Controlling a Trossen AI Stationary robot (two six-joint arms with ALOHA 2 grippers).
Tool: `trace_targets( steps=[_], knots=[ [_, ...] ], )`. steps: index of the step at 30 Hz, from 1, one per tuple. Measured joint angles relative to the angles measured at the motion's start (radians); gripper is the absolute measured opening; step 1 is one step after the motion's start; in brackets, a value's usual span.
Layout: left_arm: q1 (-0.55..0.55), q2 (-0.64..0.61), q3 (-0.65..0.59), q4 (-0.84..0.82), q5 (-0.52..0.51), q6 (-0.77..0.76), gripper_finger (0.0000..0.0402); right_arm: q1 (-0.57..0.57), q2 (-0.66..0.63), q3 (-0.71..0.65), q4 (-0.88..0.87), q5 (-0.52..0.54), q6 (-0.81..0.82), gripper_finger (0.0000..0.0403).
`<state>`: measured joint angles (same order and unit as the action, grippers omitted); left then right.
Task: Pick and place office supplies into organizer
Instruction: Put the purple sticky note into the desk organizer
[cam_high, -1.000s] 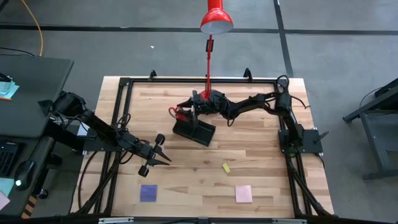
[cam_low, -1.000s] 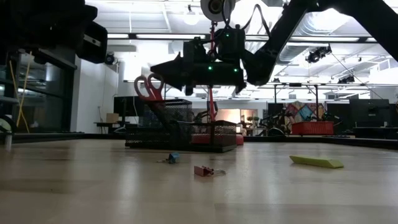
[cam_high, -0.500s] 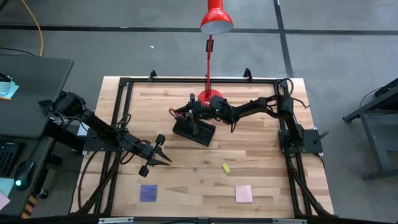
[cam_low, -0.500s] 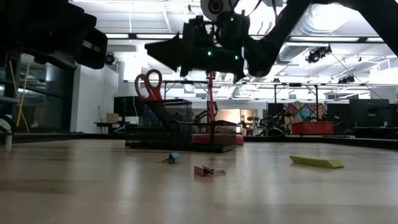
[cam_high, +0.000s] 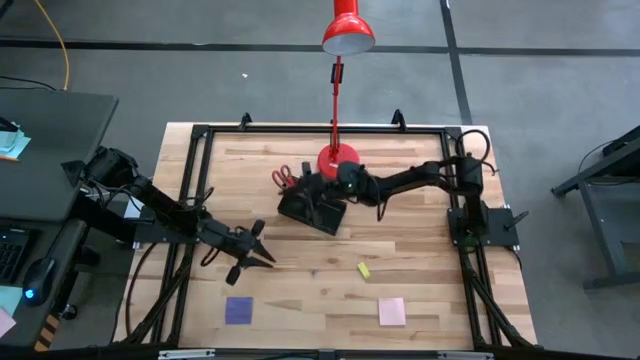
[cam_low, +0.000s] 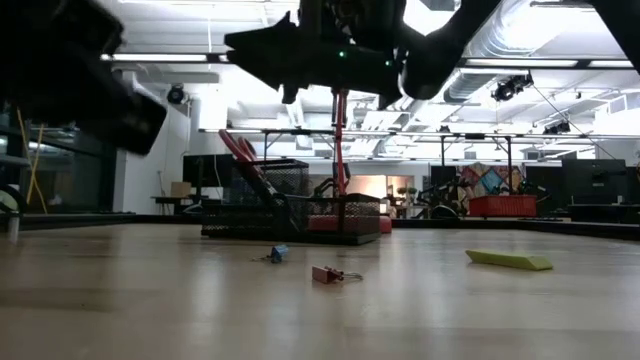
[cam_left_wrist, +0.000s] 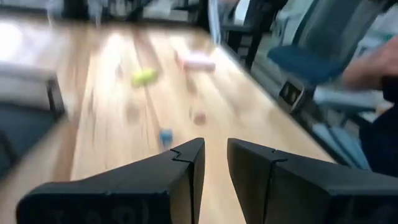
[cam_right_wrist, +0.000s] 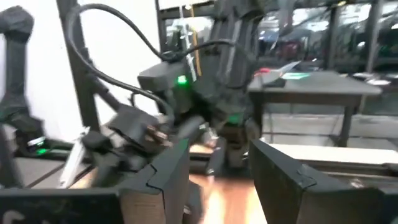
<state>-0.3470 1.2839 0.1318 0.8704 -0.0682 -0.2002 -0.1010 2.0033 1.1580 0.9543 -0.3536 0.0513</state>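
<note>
Your right gripper (cam_high: 318, 190) has let go of the scissors (cam_high: 283, 177), fingers now spread above the organizer (cam_high: 311, 208); they stand in its far end, handles up. Your left gripper (cam_high: 262, 248), slightly parted, has moved lower.

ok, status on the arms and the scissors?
Right end effector open, above black mesh organizer. Red-handled scissors standing in organizer. Left end effector open, empty, near table's left side. Nothing blocking.
</note>
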Motion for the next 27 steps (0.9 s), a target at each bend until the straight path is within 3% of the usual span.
trace_targets(
  steps=[3, 8, 13, 16, 21, 24, 27],
  knots=[
    [0.0, 0.0, 0.0, -0.101, 0.045, -0.097, 0.0063, 0.052, 0.0, 0.0, -0.026, 0.004, -0.002, 0.0154],
    [-0.003, 0.0, 0.0, -0.173, 0.22, -0.23, 0.0063, 0.148, 0.0, 0.0, -0.092, 0.019, -0.027, 0.0154],
    [-0.053, 0.0, 0.011, -0.213, 0.214, -0.301, 0.0063, 0.254, 0.0, -0.023, -0.174, 0.179, -0.059, 0.0154],
    [-0.134, 0.0, 0.069, -0.302, 0.141, -0.297, 0.0063, 0.32, 0.001, -0.065, -0.174, 0.252, -0.052, 0.0155],
    [-0.272, 0.004, 0.24, -0.657, -0.107, -0.275, 0.0063, 0.42, 0.002, -0.147, -0.169, 0.419, 0.012, 0.0156],
    [-0.335, 0.004, 0.326, -0.852, -0.235, -0.366, 0.0063, 0.478, 0.002, -0.202, -0.121, 0.526, 0.045, 0.0156],
    [-0.383, 0.005, 0.38, -1.046, -0.284, -0.492, 0.0063, 0.534, 0.002, -0.257, -0.082, 0.627, 0.064, 0.0156]
  ],
)
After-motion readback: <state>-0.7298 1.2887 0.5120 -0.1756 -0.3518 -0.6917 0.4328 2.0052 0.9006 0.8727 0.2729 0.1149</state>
